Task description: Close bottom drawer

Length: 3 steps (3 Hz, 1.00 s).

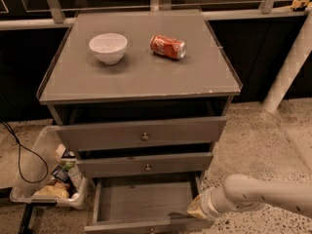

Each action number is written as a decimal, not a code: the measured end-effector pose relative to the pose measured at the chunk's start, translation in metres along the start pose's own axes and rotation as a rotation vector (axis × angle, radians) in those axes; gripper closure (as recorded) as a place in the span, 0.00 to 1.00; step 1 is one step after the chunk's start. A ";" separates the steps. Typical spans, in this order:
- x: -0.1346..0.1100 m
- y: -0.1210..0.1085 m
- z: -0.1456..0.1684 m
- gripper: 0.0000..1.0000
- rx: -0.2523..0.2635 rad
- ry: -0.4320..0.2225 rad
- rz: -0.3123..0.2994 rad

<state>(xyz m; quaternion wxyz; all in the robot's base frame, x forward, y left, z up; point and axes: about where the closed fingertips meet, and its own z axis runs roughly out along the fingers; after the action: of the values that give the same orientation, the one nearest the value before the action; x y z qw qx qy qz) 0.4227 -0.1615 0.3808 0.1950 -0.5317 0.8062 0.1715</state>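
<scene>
The bottom drawer (141, 199) of the grey cabinet (141, 77) is pulled far out; its shallow tray looks empty and its slim front panel (131, 225) lies at the frame's lower edge. My gripper (195, 209) comes in from the right on a white arm (263, 196) and sits at the drawer's front right corner, against or just above the front panel. The middle drawer (146, 165) and the top drawer (141, 134) stand slightly out.
A white bowl (108, 47) and a red soda can (168, 47) lying on its side rest on the cabinet top. A clear bin (46, 174) with snack packets stands on the floor at the left, with a black cable (19, 155) beside it. A white post (287, 67) rises at the right.
</scene>
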 end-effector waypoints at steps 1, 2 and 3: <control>-0.004 0.012 0.008 1.00 -0.023 0.007 -0.043; 0.011 0.018 0.032 1.00 -0.030 0.000 -0.080; 0.033 0.019 0.067 1.00 -0.020 -0.034 -0.085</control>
<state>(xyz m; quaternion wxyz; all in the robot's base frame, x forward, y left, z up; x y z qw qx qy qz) 0.4016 -0.1483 0.3079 0.2107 -0.5643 0.7777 0.1800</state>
